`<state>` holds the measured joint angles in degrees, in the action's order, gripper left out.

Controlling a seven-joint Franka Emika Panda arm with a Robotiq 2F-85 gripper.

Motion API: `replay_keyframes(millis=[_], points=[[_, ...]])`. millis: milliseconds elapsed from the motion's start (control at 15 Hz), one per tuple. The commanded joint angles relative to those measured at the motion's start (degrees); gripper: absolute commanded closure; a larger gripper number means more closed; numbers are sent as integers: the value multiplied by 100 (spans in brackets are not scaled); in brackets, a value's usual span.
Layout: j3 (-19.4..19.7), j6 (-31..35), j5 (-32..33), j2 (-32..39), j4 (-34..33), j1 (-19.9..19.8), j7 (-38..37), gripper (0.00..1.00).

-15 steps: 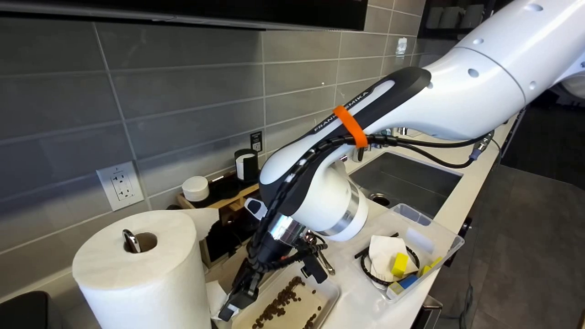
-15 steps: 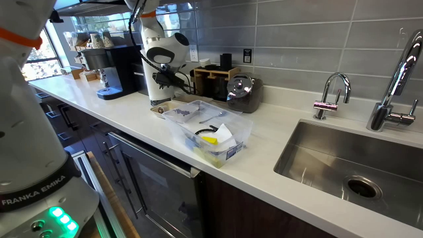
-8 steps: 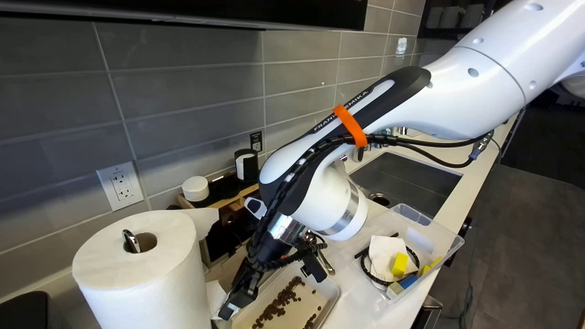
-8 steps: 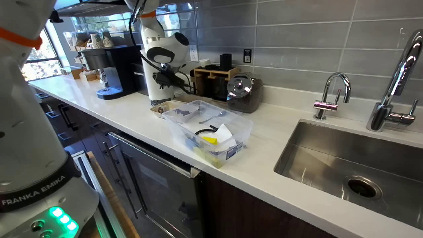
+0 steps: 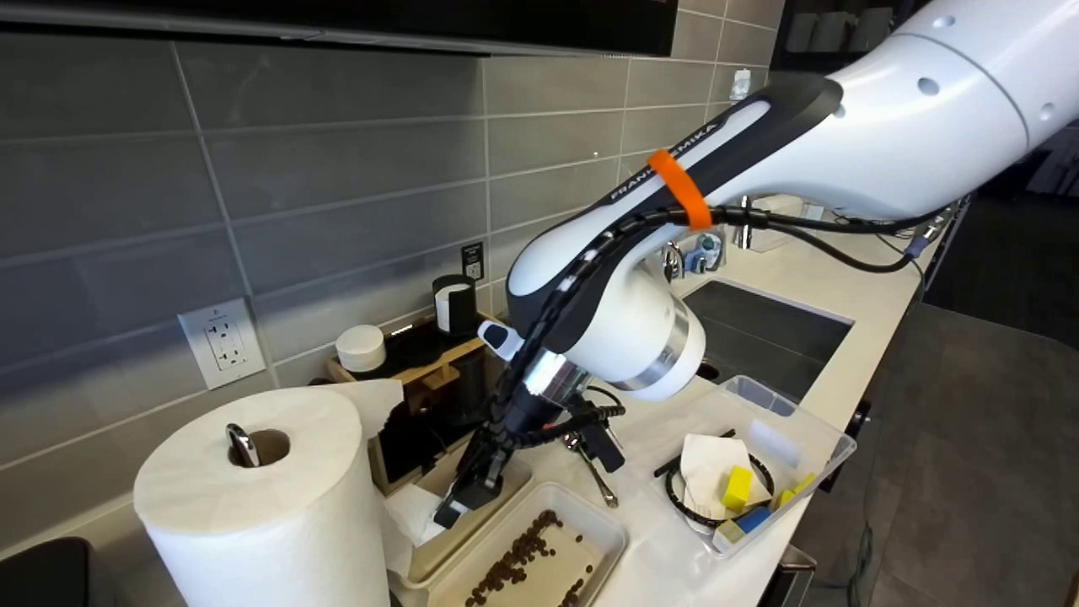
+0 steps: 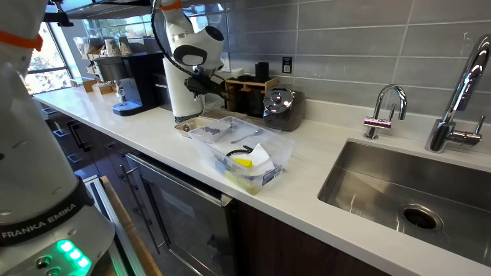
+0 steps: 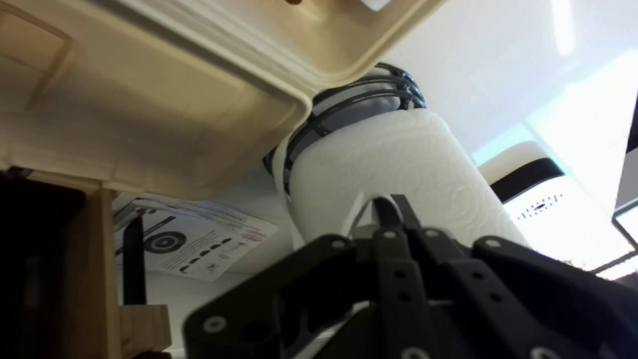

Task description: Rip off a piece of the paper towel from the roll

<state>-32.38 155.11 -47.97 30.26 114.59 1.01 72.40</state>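
Note:
The roll (image 5: 270,539) is a fat white cylinder with a metal knob at its top, at the front left in an exterior view. It stands partly behind my arm in an exterior view (image 6: 178,92) and fills the middle of the wrist view (image 7: 413,164). The piece of paper towel (image 5: 413,512) is a limp white sheet reaching from the roll's side to my gripper (image 5: 448,512). In the wrist view my gripper (image 7: 398,209) is shut, with the white sheet (image 7: 360,212) folded over one fingertip. A ragged upper flap (image 5: 381,406) sticks out behind the roll.
A tray of brown beans (image 5: 539,548) and a beige tray (image 5: 472,527) lie below the gripper. A wooden organizer (image 5: 447,358) stands behind. A clear bin (image 5: 809,472), a spoon (image 5: 598,480) and a dark glass jar (image 6: 285,115) are nearby.
The arm and gripper have moved up and to the right in both exterior views, away from the roll. The sheet's held part has risen with the gripper. The roll stays in place.

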Motion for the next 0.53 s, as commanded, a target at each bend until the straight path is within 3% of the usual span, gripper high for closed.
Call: replay_keyframes(millis=[0, 467], points=[[179, 72, -279, -768, 641, -32, -15, 100], [589, 5, -662, -1687, 1292, 157, -3, 100]])
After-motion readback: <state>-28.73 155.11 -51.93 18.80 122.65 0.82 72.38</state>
